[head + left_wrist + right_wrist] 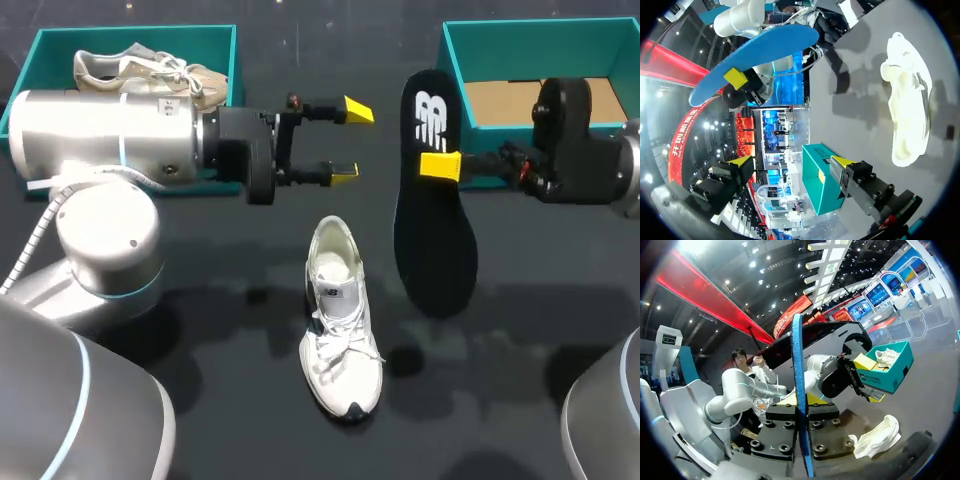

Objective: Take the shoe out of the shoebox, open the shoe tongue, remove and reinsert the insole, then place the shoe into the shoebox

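The right gripper (pixel 440 165) is clamped on a long black foam insole (pixel 435 240), blue underneath, held above the black table (pixel 200 330) in front of the teal cardboard shoebox (pixel 520 40) at its far-right corner. The left gripper (pixel 350 142) hangs wide open and empty beside a second teal shoebox (pixel 130 35) at the far-left corner. The white lace-up sneaker (pixel 340 320) lies mid-table, toe toward the near edge.
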Controlling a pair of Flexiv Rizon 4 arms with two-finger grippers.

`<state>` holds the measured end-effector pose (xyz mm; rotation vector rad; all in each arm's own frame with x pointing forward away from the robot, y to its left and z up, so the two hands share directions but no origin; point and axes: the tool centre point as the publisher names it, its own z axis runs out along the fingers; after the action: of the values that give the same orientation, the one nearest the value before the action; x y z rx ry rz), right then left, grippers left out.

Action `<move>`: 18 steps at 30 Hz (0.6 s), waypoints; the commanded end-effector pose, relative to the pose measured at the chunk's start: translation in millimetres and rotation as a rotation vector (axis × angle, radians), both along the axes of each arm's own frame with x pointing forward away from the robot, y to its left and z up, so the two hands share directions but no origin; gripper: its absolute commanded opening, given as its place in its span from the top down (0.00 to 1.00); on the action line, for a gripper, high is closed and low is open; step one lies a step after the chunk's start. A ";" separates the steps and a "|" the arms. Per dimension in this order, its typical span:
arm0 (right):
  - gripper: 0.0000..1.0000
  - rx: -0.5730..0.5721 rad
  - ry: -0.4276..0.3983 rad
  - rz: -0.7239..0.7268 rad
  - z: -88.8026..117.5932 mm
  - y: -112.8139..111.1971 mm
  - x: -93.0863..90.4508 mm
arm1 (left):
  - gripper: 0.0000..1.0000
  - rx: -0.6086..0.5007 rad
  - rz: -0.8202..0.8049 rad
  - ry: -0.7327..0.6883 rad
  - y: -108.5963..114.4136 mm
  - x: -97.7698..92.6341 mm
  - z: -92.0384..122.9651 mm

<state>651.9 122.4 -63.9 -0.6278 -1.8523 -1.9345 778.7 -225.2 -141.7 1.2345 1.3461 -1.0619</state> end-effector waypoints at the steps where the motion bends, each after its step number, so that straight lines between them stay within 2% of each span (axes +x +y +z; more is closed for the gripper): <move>1: 1.00 0.026 -0.003 0.088 -10.7 1.6 30.8 | 0.00 -0.036 0.002 -0.007 5.2 -4.8 -2.5; 8: 1.00 0.026 -0.003 0.088 -10.7 1.6 30.8 | 0.00 -0.036 0.002 -0.007 5.2 -4.8 -2.5; 10: 1.00 0.047 0.094 0.076 -17.2 0.7 40.1 | 0.00 -0.036 0.002 -0.007 5.2 -4.8 -2.5; 12: 1.00 0.072 0.159 0.031 -17.9 -1.9 54.3 | 0.00 -0.036 0.002 -0.007 5.2 -4.8 -2.5; 15: 1.00 0.070 0.268 0.038 -20.9 -1.6 77.2 | 0.00 -0.036 0.002 -0.007 5.2 -4.8 -2.5; 18: 1.00 0.052 0.297 0.019 -26.2 -4.9 88.9 | 0.00 -0.036 0.002 -0.007 5.2 -4.8 -2.5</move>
<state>723.7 111.4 -85.4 -0.8231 -1.6162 -1.7986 773.2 -218.2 -143.6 1.2084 1.3177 -1.0765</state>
